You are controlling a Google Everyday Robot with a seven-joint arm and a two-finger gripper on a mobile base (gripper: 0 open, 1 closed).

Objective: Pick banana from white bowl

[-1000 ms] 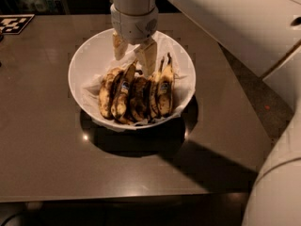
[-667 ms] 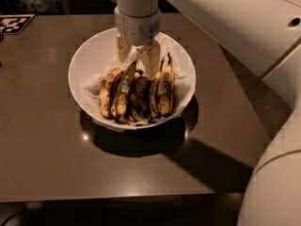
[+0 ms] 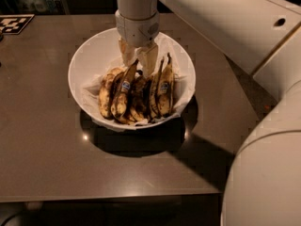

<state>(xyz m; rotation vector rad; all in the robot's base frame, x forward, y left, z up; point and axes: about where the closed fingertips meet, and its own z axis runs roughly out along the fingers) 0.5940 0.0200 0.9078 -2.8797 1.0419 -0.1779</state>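
Gripper (image 3: 138, 64) in bowl (image 3: 92, 56), over banana (image 3: 122, 92) stem

Glossy white bowl (image 3: 84, 60), crumpled matt paper lining (image 3: 91, 97), smooth semi-gloss brown table (image 3: 47, 140). Banana (image 3: 122, 95) skin dull, blotchy, with shiny sticker. Gripper (image 3: 138, 64), smooth cream plastic, hangs inside the bowl's back half.

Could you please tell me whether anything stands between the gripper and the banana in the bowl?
Nothing visible does. The gripper hangs over the far side of the bowl, right at the upper end of the banana. The other bananas lie beside it, not over it.
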